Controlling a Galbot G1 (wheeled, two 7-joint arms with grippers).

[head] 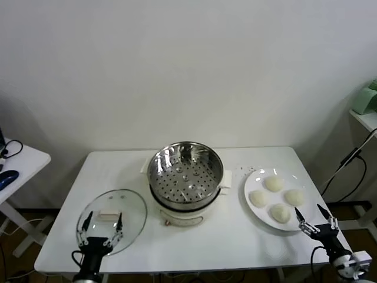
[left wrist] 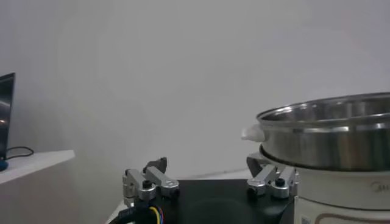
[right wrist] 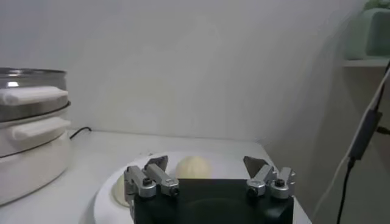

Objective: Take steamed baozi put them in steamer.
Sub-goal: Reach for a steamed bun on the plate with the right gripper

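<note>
Several off-white baozi (head: 274,184) lie on a white plate (head: 252,181) at the table's right. The steel steamer (head: 185,170) stands mid-table on its cream base, its perforated floor bare. My right gripper (head: 317,219) hangs open at the front edge just near the plate, nothing between its fingers; in the right wrist view it (right wrist: 207,165) faces a baozi (right wrist: 193,167) and the steamer (right wrist: 30,137) farther off. My left gripper (head: 101,223) is open at the front left, over the near edge of the glass lid. In the left wrist view it (left wrist: 208,166) sits beside the steamer (left wrist: 329,131).
A round glass lid (head: 112,219) lies flat at the table's front left. A side table (head: 17,162) with cables stands to the left, and a shelf (head: 365,118) with a green object and hanging cable to the right. A white wall is behind.
</note>
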